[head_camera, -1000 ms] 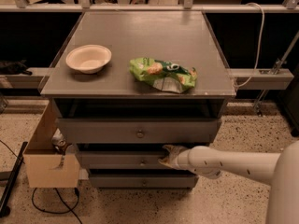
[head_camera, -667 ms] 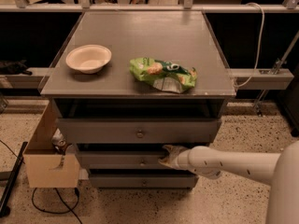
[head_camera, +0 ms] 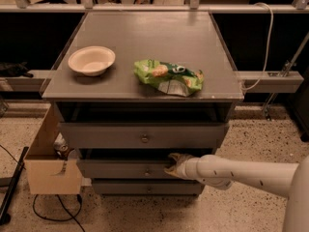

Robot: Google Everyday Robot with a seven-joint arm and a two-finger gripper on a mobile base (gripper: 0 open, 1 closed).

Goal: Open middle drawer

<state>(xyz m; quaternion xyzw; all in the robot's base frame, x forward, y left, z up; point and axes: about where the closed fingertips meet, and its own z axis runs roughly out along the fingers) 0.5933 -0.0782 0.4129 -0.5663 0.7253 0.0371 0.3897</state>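
The grey cabinet has three drawers stacked under its top. The middle drawer [head_camera: 120,169] is a shallow grey front with a small round knob [head_camera: 147,171], below the taller top drawer [head_camera: 143,135] and above the bottom drawer [head_camera: 145,187]. My gripper [head_camera: 173,166], at the end of the white arm [head_camera: 236,174] reaching in from the right, sits at the middle drawer's upper edge, just right of its knob. A dark gap shows above the middle drawer's front.
A white bowl [head_camera: 91,60] and a green snack bag [head_camera: 169,76] lie on the cabinet top [head_camera: 145,33]. A cardboard box [head_camera: 48,168] stands against the cabinet's left side, with cables [head_camera: 53,211] on the speckled floor. A rail [head_camera: 270,81] runs behind.
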